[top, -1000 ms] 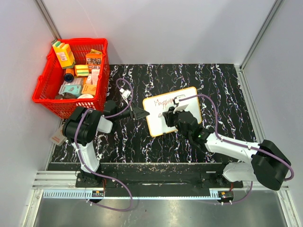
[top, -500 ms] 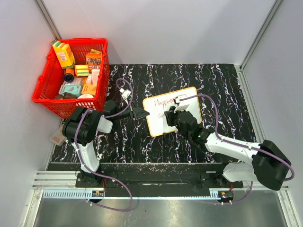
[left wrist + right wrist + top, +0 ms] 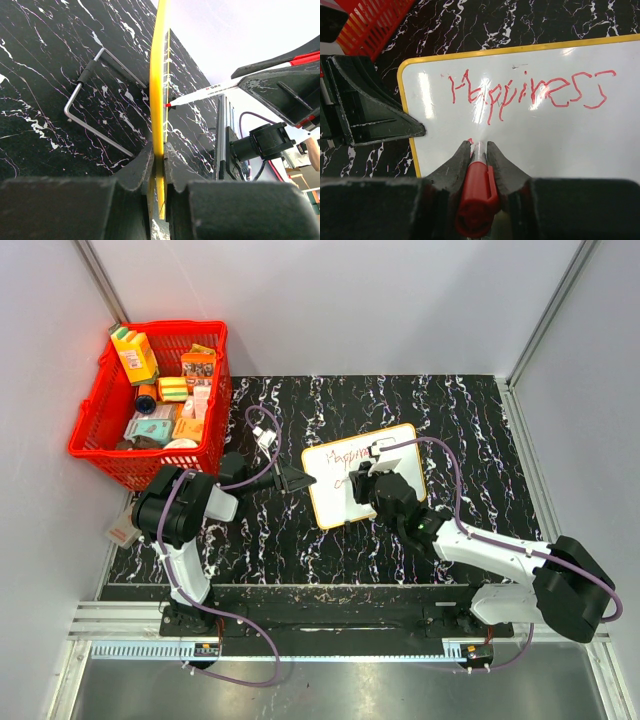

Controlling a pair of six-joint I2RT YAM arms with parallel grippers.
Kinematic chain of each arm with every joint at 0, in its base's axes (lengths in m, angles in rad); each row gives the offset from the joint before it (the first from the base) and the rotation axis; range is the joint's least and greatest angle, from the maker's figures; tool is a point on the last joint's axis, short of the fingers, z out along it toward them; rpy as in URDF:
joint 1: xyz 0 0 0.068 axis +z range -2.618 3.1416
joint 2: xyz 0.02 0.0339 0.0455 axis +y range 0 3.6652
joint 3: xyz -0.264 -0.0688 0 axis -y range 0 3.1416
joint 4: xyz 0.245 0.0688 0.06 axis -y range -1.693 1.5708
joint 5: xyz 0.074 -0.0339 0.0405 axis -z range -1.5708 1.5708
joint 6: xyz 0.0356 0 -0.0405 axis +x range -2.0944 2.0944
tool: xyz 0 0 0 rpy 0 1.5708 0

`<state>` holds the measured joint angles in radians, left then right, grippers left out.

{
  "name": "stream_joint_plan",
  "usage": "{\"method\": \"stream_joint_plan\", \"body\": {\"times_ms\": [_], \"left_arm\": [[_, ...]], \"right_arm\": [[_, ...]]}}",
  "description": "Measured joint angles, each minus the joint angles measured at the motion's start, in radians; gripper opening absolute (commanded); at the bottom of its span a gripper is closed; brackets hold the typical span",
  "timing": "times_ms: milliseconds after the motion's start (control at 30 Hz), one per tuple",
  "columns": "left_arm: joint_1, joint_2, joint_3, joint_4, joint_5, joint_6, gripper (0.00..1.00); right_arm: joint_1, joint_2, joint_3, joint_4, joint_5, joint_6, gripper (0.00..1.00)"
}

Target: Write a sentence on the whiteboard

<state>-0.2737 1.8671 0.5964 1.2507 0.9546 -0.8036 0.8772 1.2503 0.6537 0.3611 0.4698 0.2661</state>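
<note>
The whiteboard (image 3: 335,505) with its yellow rim stands tilted on the black marble table. My left gripper (image 3: 312,480) is shut on its left edge, seen edge-on in the left wrist view (image 3: 160,90). The sentence (image 3: 525,92) reads "Happiness" in red on the board (image 3: 570,145), with a small red mark (image 3: 470,141) below its start. My right gripper (image 3: 479,146) is shut on a red-capped marker (image 3: 476,192), its tip (image 3: 168,105) against the board face. It also shows from above (image 3: 362,480).
A red basket (image 3: 150,455) full of packets stands at the back left of the table. A bent wire stand (image 3: 95,100) lies behind the board. The left gripper's finger (image 3: 370,117) sits beside the board's left edge. White walls close in both sides.
My right gripper with the marker has shifted slightly along the board, below the first word. The left gripper and the board have not moved.
</note>
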Motion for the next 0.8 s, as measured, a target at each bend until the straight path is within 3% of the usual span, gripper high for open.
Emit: {"method": "stream_joint_plan", "body": {"times_ms": [800], "left_arm": [[0.000,0.000,0.000,-0.002,-0.001,0.000,0.00]], "right_arm": [[0.000,-0.006,0.001,-0.060,-0.028,0.036,0.00]]}}
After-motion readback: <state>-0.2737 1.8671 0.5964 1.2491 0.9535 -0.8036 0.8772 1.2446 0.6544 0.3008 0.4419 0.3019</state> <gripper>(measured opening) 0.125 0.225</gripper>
